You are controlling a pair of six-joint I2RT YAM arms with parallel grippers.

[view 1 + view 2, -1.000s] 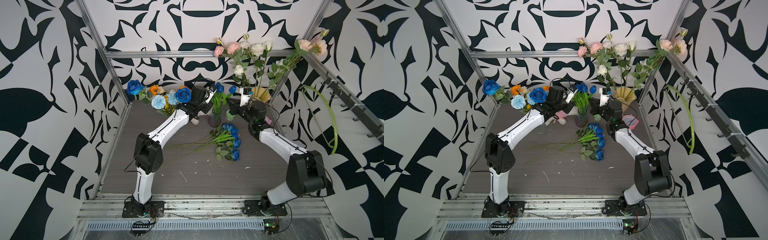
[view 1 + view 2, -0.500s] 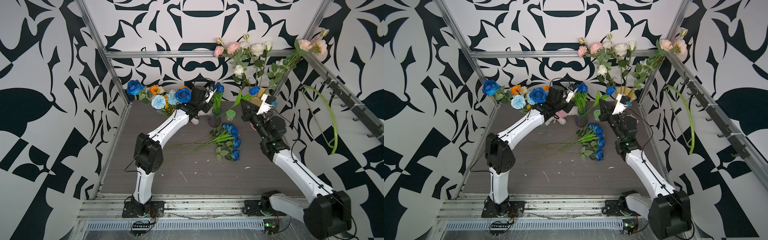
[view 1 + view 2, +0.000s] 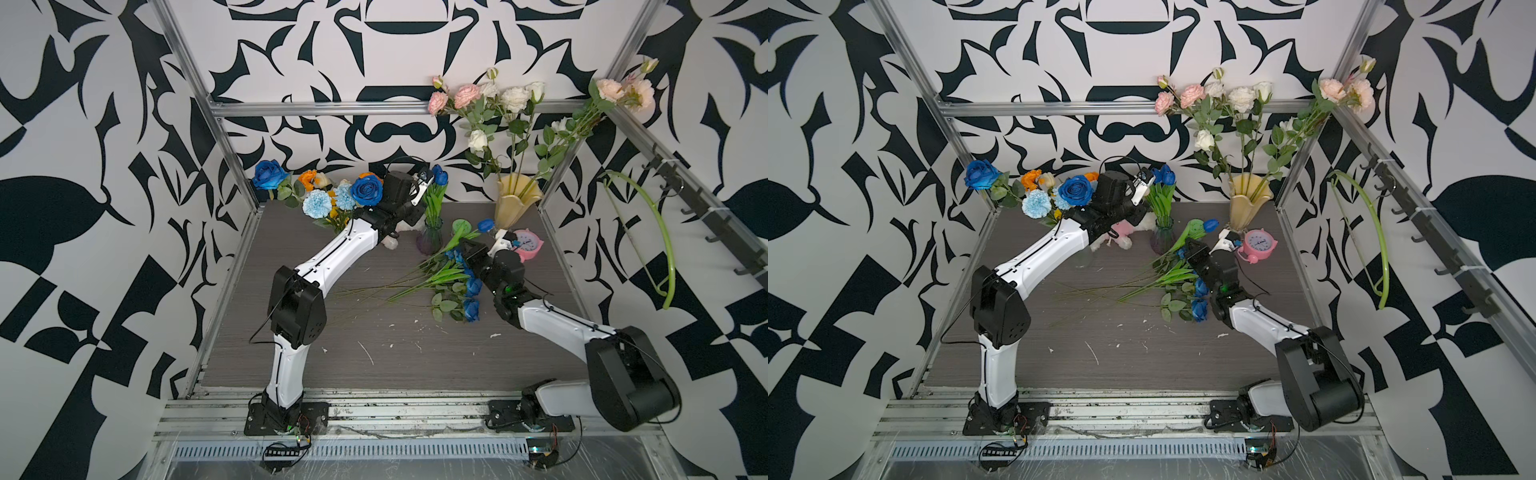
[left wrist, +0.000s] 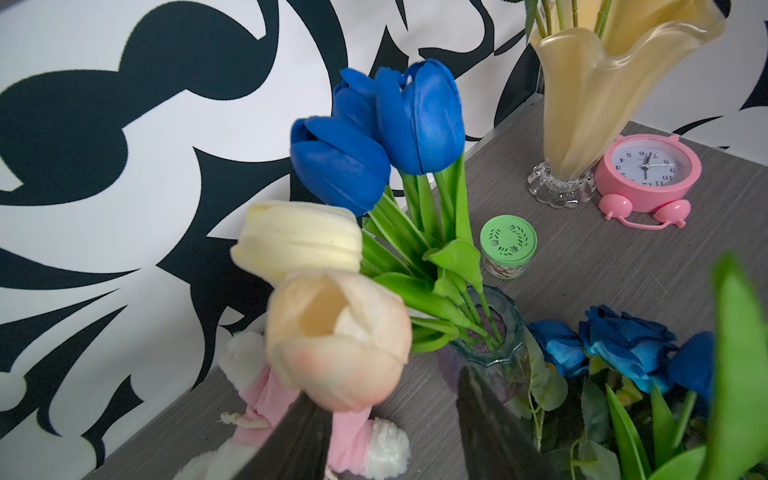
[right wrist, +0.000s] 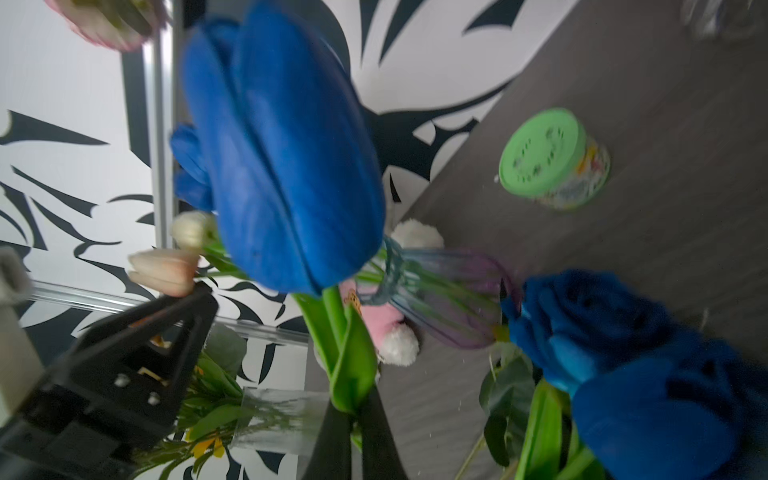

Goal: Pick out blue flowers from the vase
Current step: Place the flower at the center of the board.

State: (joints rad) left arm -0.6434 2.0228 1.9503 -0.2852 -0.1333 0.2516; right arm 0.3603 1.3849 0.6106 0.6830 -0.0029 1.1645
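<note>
Lowering toward the blue flowers [image 3: 469, 291] heaped on the grey table [image 3: 395, 357], the right gripper [image 5: 353, 415] is carrying, clamped by its stem, a deep-blue tulip [image 3: 484, 225] just pulled from the tinted glass vase [image 3: 430, 243]; the left gripper [image 3: 420, 189] is waiting, jaws apart.

The left arm [image 3: 345, 249] is covering most of the plush toy [image 3: 391, 242] — up close the blue tulip [image 5: 282, 166] is blurring, its tip running off-frame
</note>
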